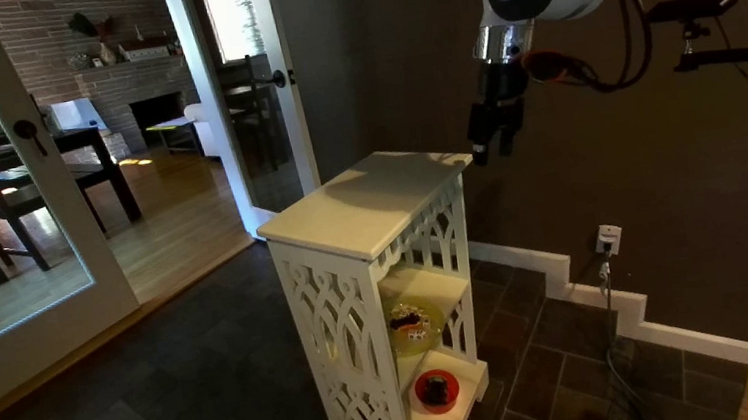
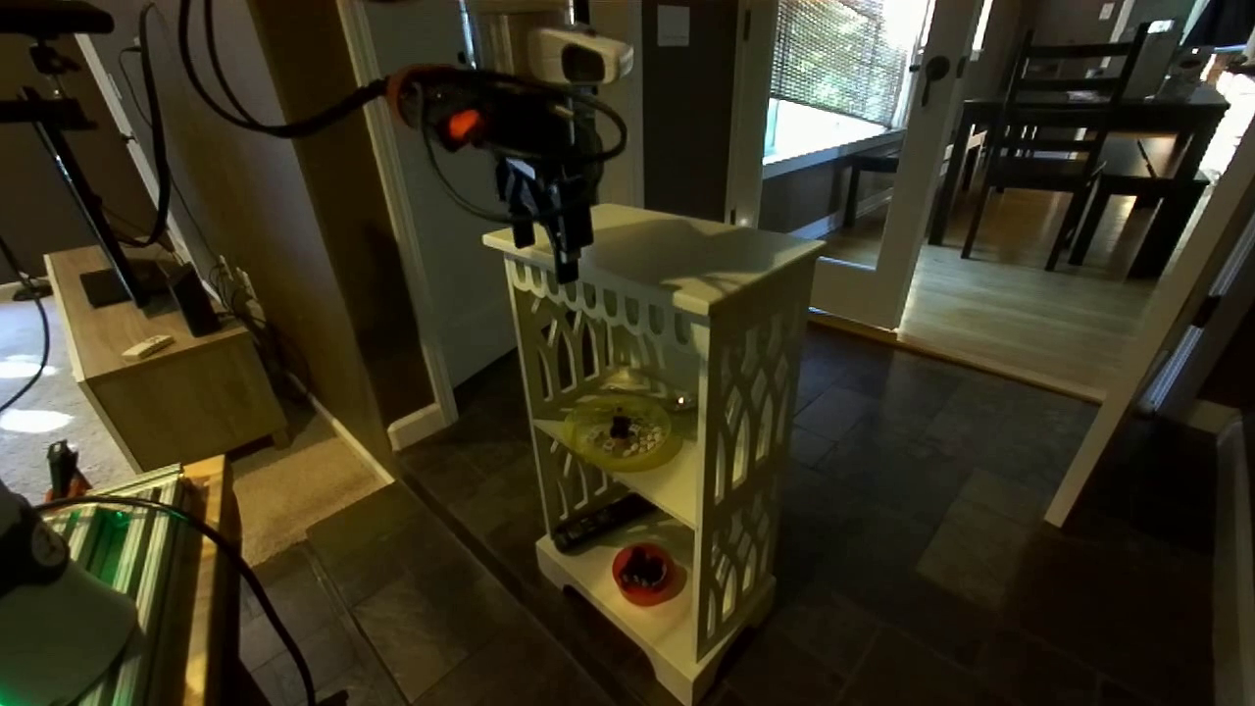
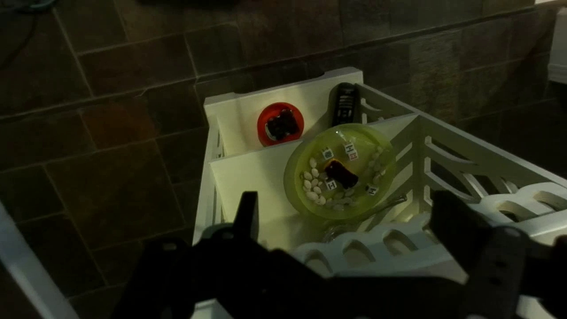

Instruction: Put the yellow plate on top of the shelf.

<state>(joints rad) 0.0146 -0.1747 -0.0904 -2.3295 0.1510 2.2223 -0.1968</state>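
Gripper (image 1: 492, 150) beside the white shelf (image 1: 372, 199), seemingly apart from it, at about the height of its top and, in an exterior view, near the top's far right corner. The jaws stand apart, with nothing held between them. The yellow plate (image 3: 361, 164) lies on the middle tier, its front rim reaching or slightly passing the tier's edge; the exact overhang cannot be told. It bears pale pebble-like pieces (image 3: 313, 182), small marked cubes (image 3: 328, 153) and a dark red object (image 3: 342, 175). On the bottom tier sit a red bowl (image 3: 277, 109) and, to its right in the wrist view, a remote control (image 3: 344, 104).

Hazards, as judged: (a) Tilt. The contents look loose and the rim shallow, so a hold at one edge could let the opposite side sag and shed pieces. (b) Nudge. With the plate so near the tier's edge, a push before the grasp is firm could tip it toward the red bowl. (c) Collision. Scalloped trim (image 3: 375, 250) hangs beneath the top; lifting before the plate is drawn well outward could strike its rim there. (d) Snag. A shiny handle-like piece (image 3: 392, 202) appears just beside the plate and could be dragged along.
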